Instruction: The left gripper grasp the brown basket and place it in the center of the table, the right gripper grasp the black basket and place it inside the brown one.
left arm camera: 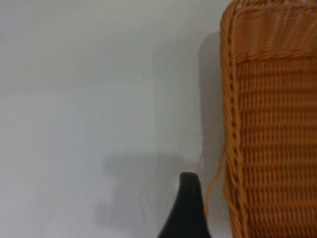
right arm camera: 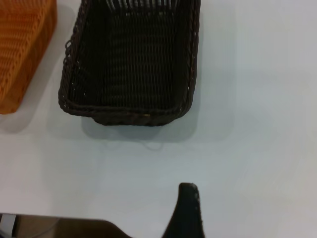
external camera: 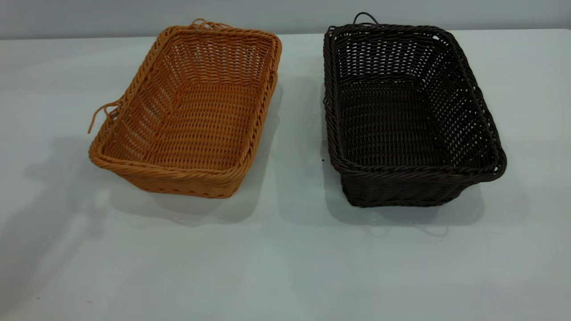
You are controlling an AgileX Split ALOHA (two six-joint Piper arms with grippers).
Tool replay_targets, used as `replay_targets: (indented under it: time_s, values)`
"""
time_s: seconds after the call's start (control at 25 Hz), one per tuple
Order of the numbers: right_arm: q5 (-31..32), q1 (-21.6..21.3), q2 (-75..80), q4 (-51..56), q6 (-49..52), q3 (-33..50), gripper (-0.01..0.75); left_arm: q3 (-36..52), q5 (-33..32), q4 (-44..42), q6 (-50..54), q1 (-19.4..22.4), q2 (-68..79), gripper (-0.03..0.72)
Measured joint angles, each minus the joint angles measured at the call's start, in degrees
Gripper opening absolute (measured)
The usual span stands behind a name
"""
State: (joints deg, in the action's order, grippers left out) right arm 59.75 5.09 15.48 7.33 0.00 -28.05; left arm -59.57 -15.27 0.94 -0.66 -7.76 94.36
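Pale grey tabletop (external camera: pixel 285 258) carries the brown basket (external camera: pixel 192 111) left and the black basket (external camera: pixel 406 116) right, apart, both untouched. Left gripper (left arm camera: pixel 185 208) hovers well away from the brown basket's rim; its opening cannot be told. Next, it must grasp that rim.

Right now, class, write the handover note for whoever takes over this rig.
Left gripper: above the table, well away from the brown basket, not touching it; grip state unclear.
Right gripper: above the table, short of the black basket; grip state unclear.
Baskets sit side by side, apart, both empty.
Done: nothing.
Left: centre the brown basket, then put the black one inside it.
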Motion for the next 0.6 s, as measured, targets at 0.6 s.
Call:
replay_targets:
  time_s: [0.6]
  values:
    - [-11.6,0.0,23.4,4.3,1.8,-0.1,0.574,-17.0,1.7,0.0,0.1,-4.0,29.8,0.591]
